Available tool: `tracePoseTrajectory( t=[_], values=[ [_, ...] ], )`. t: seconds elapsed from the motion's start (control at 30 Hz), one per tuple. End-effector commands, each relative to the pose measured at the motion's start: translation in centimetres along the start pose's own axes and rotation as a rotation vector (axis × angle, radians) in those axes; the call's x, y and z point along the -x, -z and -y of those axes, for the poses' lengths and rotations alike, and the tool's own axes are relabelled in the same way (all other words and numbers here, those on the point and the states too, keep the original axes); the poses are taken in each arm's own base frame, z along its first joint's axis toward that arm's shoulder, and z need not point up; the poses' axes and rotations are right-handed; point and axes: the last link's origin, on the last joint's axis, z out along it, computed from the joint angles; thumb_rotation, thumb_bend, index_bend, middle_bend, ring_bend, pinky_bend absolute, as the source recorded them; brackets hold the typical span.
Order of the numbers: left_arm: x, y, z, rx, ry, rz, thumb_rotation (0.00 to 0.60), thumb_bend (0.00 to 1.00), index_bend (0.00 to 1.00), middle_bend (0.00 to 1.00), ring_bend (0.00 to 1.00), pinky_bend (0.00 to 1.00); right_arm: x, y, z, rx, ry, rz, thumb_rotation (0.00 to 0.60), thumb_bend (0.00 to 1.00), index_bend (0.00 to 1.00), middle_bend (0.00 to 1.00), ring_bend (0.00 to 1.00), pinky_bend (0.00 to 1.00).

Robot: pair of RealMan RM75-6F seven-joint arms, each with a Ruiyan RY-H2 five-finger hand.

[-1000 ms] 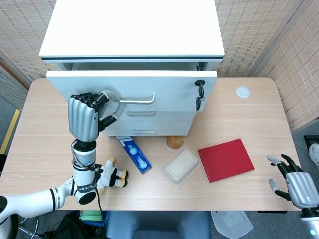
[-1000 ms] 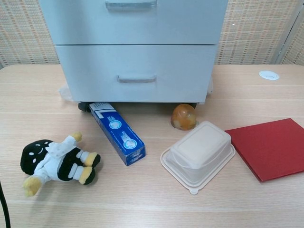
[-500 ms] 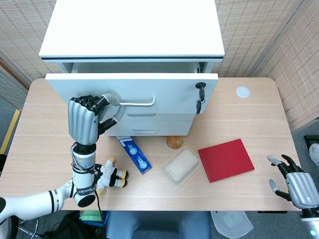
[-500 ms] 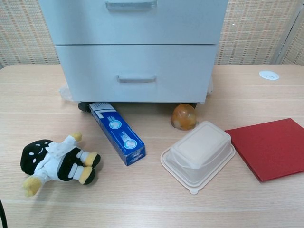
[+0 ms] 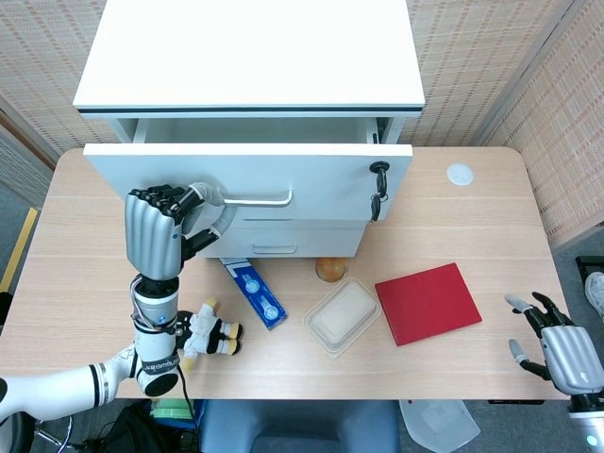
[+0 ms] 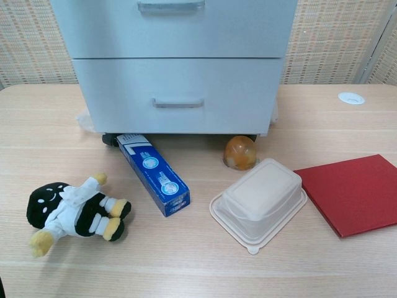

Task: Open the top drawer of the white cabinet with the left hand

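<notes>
The pulled-out top drawer (image 5: 247, 170) overhangs the bench (image 5: 75, 245) in front of the cabinet (image 5: 250, 52). Under that overhang a blue box (image 5: 253, 293) juts out from the cabinet's foot, with an orange ball (image 5: 329, 270) beside it. A plastic container (image 5: 343, 316) and a red book (image 5: 428, 302) fill the middle right. A plush toy (image 5: 209, 334) lies near the front left edge. Bare wood lies along both ends of the bench.

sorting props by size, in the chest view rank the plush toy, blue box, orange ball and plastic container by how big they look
1. plastic container
2. plush toy and blue box: look alike, not ranked
3. orange ball, though it lies farther from the camera
</notes>
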Motion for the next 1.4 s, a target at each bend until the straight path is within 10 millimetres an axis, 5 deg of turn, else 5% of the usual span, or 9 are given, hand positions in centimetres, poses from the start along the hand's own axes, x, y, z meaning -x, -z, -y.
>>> tracePoseTrajectory(
  t=[0.03,1.4],
  values=[
    [-0.1,0.1,0.0,-0.001,0.005,0.0,0.6,0.31,0.62,1.0,1.0,1.0,0.0,0.0,0.0,0.0,0.001,0.0,0.6,0.33,0.19,0.32,0.24,0.32],
    [-1.7,1.6,-0.9,0.035,0.05,-0.007,0.6,0.31,0.62,1.0,1.0,1.0,0.1,-0.1,0.2,0.0,0.005,0.008,0.6,0.33,0.19,0.32,0.24,0.32]
  ],
)
